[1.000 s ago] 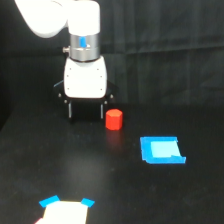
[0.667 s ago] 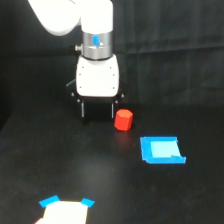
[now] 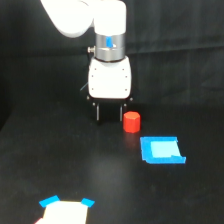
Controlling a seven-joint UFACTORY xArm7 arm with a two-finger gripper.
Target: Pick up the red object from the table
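I had the gripper (image 3: 110, 113) low over the table (image 3: 60, 170), two dark fingers (image 3: 121, 113) parted with only black showing between them, so it was open and held nothing. The red object (image 3: 132, 122) sat on the table just beside the finger on the exterior view's right, outside the gap, not between the jaws; I couldn't tell whether that finger was touching it. My worry: closing from that spot would have caught air, and dropping or sliding sideways would have had the finger knock the block over or shove it toward the flat blue square (image 3: 161, 150) lying near it, nearer the table's front edge. The block looked narrow against the white gripper body, so a small centring error would mean a pinch on one edge and a squirt-out. A white piece with blue corners (image 3: 66, 209) sat at the front edge, well apart, no threat. Depth from this one view was uncertain, so finger height over the table was a guess.
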